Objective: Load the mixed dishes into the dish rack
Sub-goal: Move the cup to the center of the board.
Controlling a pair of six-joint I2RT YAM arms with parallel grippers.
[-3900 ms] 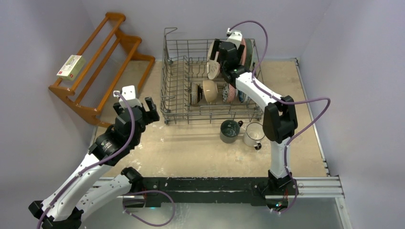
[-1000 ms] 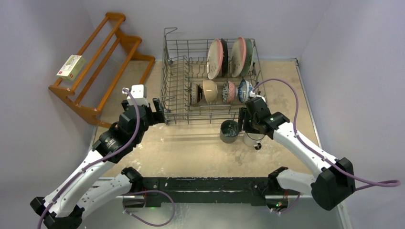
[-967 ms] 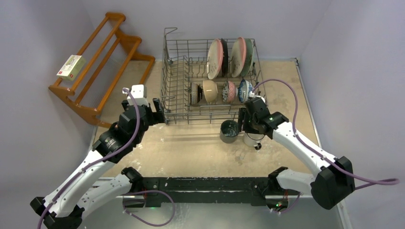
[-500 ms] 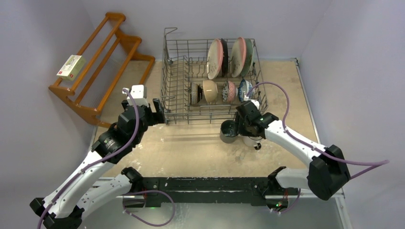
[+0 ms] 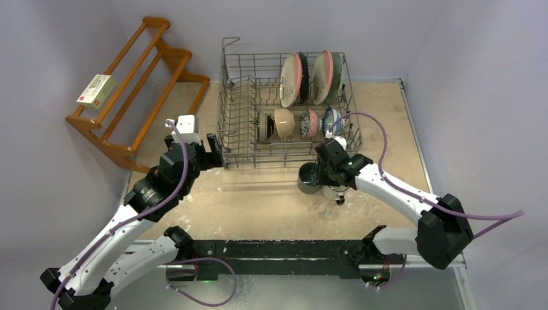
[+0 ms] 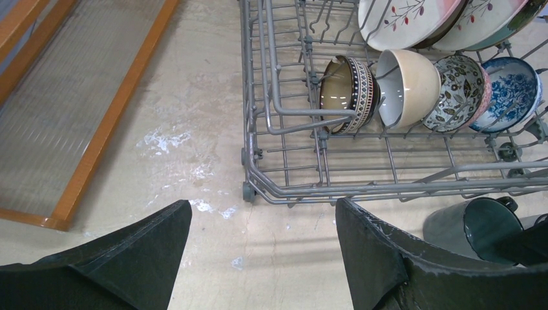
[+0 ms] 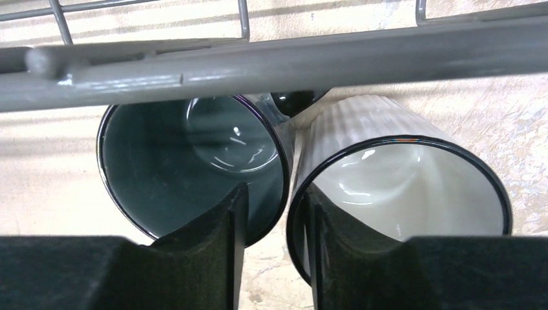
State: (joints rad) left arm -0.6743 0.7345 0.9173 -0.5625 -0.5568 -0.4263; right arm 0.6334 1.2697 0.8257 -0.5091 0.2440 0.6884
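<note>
Right end effector (image 7: 274, 194) half-closed astride the touching walls of dark teal mug (image 7: 187, 161) and white mug (image 7: 400, 187), both on the counter (image 5: 258, 200) just outside the dish rack (image 5: 223, 116), grip unconfirmed, apparently to lift one; left end effector (image 6: 262, 206) wide open, empty, standing clear.

The dish rack (image 5: 223, 97) sits mid-table (image 5: 258, 200), plates (image 5: 292, 79) at its far right, bowls (image 5: 284, 123) rowed nearer. Just before it stand the left mug (image 7: 187, 168) and right mug (image 7: 400, 174); wooden shelf (image 5: 136, 84) far left.
</note>
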